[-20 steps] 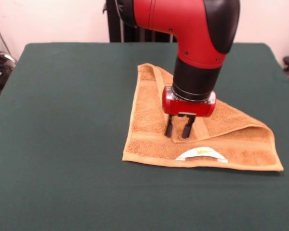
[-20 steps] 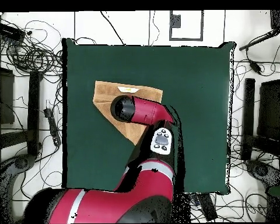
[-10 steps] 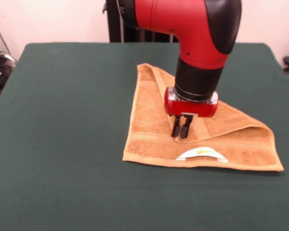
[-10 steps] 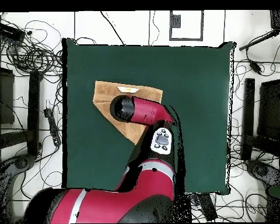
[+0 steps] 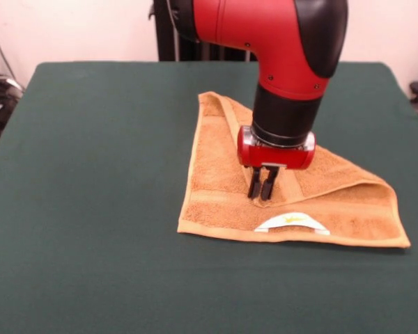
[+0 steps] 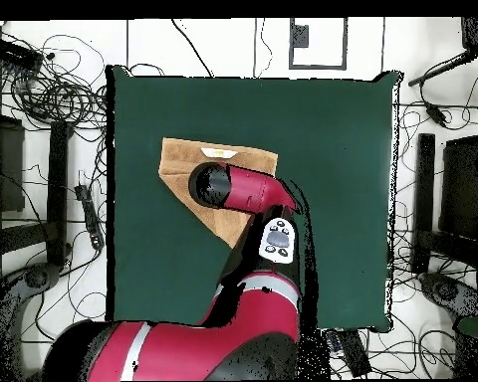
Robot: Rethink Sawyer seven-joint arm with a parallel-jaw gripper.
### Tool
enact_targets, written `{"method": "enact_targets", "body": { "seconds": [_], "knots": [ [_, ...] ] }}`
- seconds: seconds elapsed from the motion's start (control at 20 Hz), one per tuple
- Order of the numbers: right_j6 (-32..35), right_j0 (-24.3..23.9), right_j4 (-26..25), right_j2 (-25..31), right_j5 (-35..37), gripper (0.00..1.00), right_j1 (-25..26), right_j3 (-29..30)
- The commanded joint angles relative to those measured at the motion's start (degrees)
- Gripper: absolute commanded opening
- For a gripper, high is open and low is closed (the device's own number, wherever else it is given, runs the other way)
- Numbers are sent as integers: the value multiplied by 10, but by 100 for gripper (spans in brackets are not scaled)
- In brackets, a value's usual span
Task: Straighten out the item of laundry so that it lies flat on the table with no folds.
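The item of laundry [image 5: 216,167], an orange-tan towel, lies on the green table [image 5: 90,174] with one corner folded over diagonally, so it forms a rough triangle. Its white label [image 5: 291,223] sits at the near edge. My gripper [image 5: 262,188] points straight down over the towel's middle, shut on the tip of the folded-over flap. In the overhead view the towel [image 6: 181,165] shows left of the arm's wrist [image 6: 215,185], which hides the gripper and the fold; the label [image 6: 219,151] shows at the towel's top edge.
The towel's raised fold [image 5: 380,188] bulges at the right. Green cloth [image 6: 333,149] spreads wide on all sides of the towel. Cables [image 6: 54,95] and black stands [image 6: 424,189] ring the table's edges.
The gripper's fingers, spread apart one second ago, have closed on the folded flap. The arm has stayed almost in place since.
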Motion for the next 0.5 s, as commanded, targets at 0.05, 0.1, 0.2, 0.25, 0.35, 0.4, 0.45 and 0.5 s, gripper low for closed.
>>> {"method": "enact_targets", "body": {
  "seconds": [0.05, 0.1, 0.2, 0.25, 0.35, 0.4, 0.45, 0.5],
  "knots": [
    [115, 0, 8, 91, -44, 0, 71, 69],
    [111, -1, 5, 94, -48, 0, 68, 71],
    [127, 1, 12, 92, -57, 0, 67, 78],
    [132, 2, 15, 89, -58, 0, 66, 79],
    [129, 5, 10, 86, -59, 0, 67, 76],
    [127, 5, 9, 86, -58, 0, 66, 76],
    [126, 5, 9, 85, -58, 0, 66, 76],
    [128, 6, 10, 84, -57, 0, 66, 76]
  ]
}}
